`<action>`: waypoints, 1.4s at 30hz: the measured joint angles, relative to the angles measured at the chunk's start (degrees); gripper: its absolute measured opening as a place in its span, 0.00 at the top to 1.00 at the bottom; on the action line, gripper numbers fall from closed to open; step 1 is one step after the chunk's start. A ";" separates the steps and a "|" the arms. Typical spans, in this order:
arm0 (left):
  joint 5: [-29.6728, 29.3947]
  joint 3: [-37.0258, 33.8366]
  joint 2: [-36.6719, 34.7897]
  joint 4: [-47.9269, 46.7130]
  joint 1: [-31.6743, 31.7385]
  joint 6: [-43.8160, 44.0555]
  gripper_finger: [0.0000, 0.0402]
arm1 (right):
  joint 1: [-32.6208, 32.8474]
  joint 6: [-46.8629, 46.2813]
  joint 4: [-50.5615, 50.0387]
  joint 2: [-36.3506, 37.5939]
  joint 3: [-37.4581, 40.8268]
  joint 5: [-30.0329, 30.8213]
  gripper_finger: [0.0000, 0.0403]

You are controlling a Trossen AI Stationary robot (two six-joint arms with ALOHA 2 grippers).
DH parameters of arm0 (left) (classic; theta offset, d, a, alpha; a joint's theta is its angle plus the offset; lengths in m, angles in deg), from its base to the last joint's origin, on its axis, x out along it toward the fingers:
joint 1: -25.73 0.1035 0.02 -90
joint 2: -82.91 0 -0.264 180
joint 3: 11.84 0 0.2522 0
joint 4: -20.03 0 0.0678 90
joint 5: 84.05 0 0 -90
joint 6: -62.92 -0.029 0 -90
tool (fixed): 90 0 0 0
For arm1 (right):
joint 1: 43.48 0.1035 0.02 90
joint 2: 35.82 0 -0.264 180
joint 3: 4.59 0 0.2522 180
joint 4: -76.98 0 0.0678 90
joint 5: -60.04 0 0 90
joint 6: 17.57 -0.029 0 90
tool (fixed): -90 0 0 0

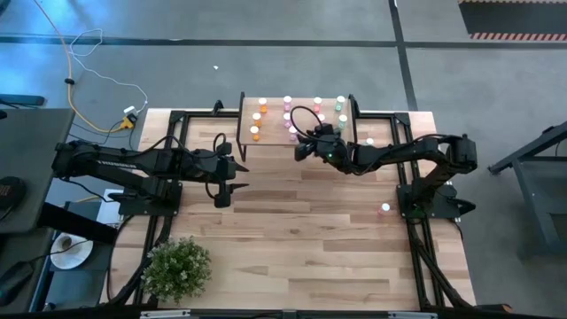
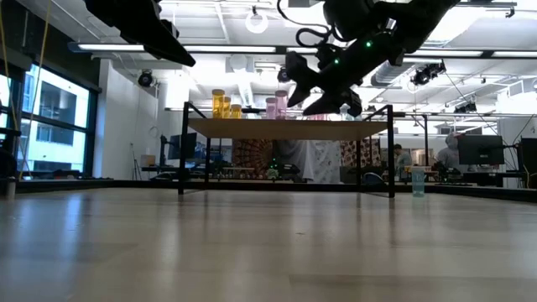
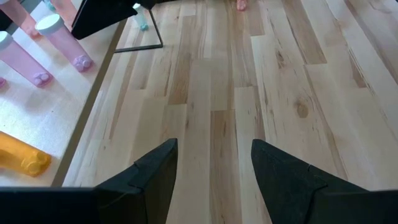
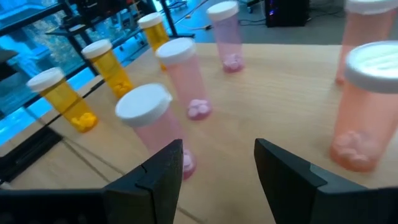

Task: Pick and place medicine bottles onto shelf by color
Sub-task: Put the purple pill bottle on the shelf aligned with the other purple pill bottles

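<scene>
Left gripper (image 3: 214,168) fingers apart over tabletop (image 3: 280,81); shelf (image 3: 37,124) beside.

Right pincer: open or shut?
Open. The right pincer shows a clear gap between its fingers, empty, above the shelf.

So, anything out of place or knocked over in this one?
Nothing is tipped or spilled. Two bottles stand on the table instead of the shelf: a pink one by the right arm's base and a green one.

Seen from overhead, the medicine bottles (image 1: 288,108) on the shelf (image 1: 270,124) are mere colored dots, and the right gripper (image 1: 304,149) covers part of the shelf's front edge. At table level, that gripper (image 2: 323,88) hides the shelf's right-hand bottles, while the left arm (image 2: 138,25) is cut off by the frame's top.
</scene>
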 joint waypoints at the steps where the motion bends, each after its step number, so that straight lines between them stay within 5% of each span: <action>1: 0.00 0.00 0.00 0.00 0.00 0.00 0.51 | 0.01 -0.02 -0.09 0.00 0.00 0.84 0.53; 42: -0.02 0.02 0.02 -0.38 -0.01 -0.44 0.51 | 0.50 -1.13 -2.83 -4.44 -5.27 3.97 0.53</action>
